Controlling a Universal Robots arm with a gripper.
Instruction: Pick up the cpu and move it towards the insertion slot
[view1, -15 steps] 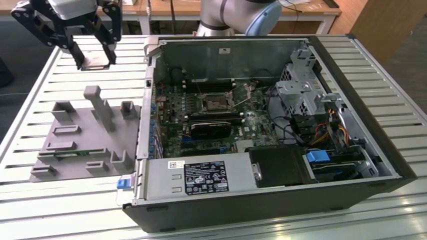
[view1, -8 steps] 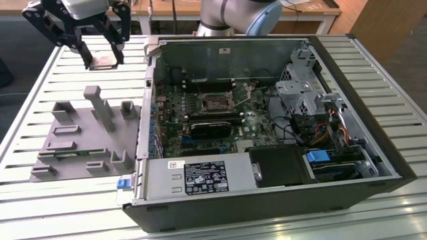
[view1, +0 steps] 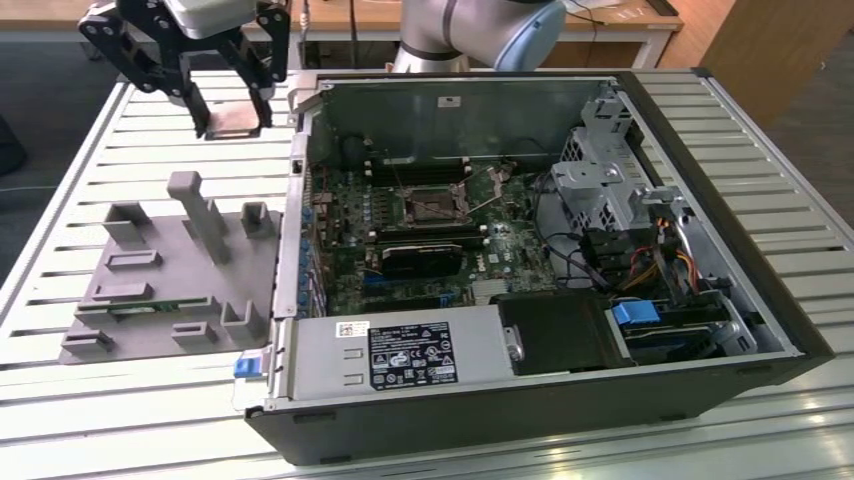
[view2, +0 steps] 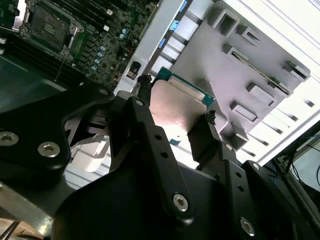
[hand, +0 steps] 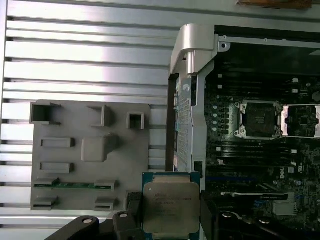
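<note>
At the upper left of the exterior view, the gripper (view1: 230, 122) hangs above the slatted desk (view1: 120, 130), just beside the open computer case (view1: 747, 300); its black fingers (view1: 200, 115) are still mostly open, closed onto the cpu (view1: 238, 118), which sits between them, lifted clear of the desk. In the second wrist view the cpu (view2: 177, 107) shows its silvery top in the middle of the frame, pinched at opposite edges by the two fingers (view2: 210, 132); in the first wrist view it (hand: 170, 207) lies at the bottom centre, green board edge showing around the metal lid. The insertion slot (view1: 434, 205) sits on the motherboard inside the case, centre of the exterior view, its metal frame swung open; the first wrist view has it (hand: 260, 120) at the right, well apart from the chip. A grey fixture tray (view1: 174, 270) lies on the desk at the left, below the gripper in the exterior view.
</note>
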